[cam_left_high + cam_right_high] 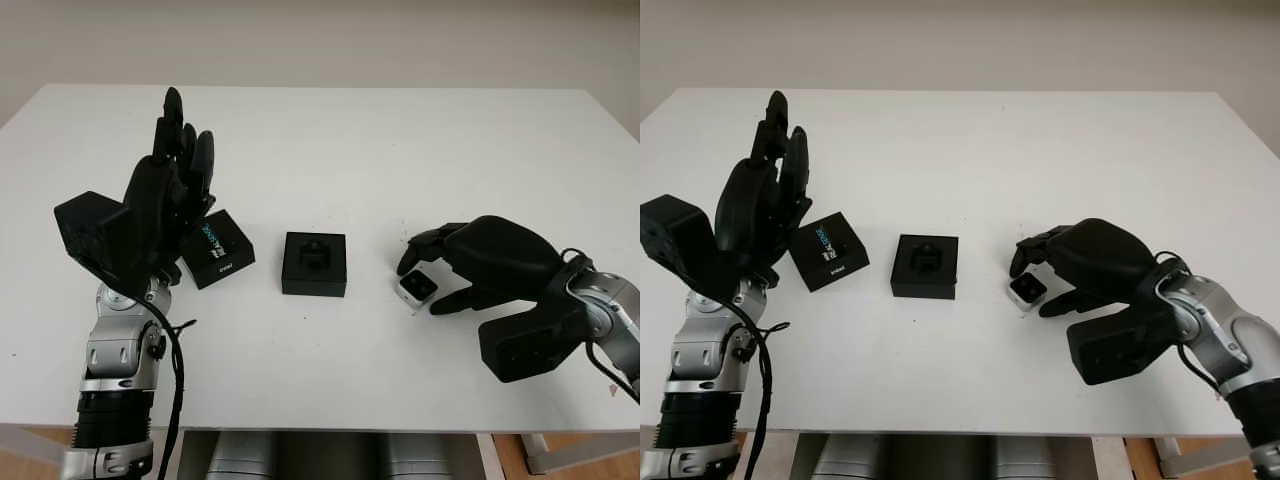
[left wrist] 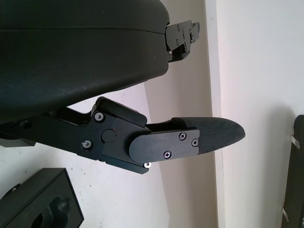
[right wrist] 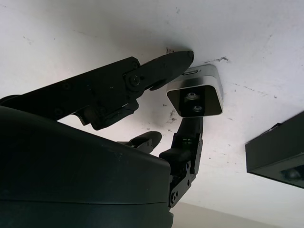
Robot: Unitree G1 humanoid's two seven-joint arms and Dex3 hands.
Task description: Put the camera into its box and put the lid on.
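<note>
small rigid camera [image 3: 195, 97], right of box [image 1: 314, 263], pinched at its sides by right hand [image 1: 470, 262]; likely light, slippery.

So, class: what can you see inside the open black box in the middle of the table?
The square black box holds a black moulded insert with a shaped recess at its centre, and no camera in it. The floor beneath that insert is covered, so it cannot be seen.

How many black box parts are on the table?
2: the open box at table centre, and the lid beside the raised left robot hand.
</note>
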